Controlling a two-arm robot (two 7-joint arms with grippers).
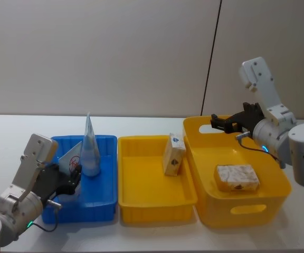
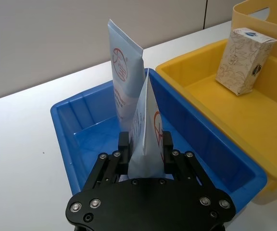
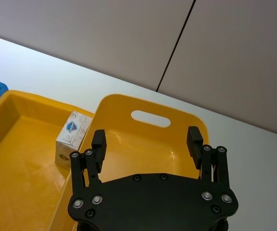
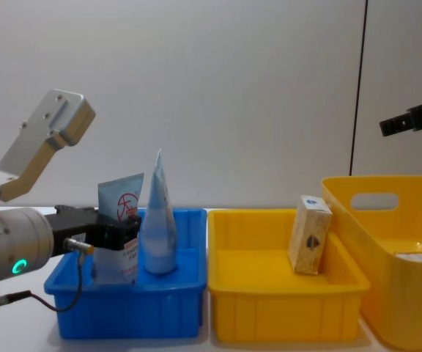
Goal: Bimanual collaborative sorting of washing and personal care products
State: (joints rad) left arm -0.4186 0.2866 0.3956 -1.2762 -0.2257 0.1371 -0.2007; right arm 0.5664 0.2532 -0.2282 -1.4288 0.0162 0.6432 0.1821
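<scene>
Left pincer (image 1: 74,176) is sitting in the lower left of the head view, reaching into the blue bin (image 1: 104,138). It's clenching on the held tube (image 2: 145,120), a pale soft one with red print on it. From the left wrist camera I'm seeing both fingers (image 2: 124,147) pressing the tube's sides. The tube's flat end is pointing up, tilting a bit. Just beside it in the same bin, the second tube (image 1: 89,147) is standing upright on its cap with its crimped end up. I can't tell if the two are touching.

In the middle of the frame, the shallow yellow tray (image 1: 141,195) is carrying one beige carton (image 1: 173,154). It's standing upright at the tray's right side, close to the wall.

Over on the right, the deep yellow basket (image 1: 247,211) is holding a flat carton (image 1: 237,177), lying on its bottom. Right pincer (image 1: 215,122) is hovering over the basket's back rim near the handle slot, released with its fingers spread wide and grasping nothing. All three containers are sitting side by side on the white desk (image 1: 15,132).
</scene>
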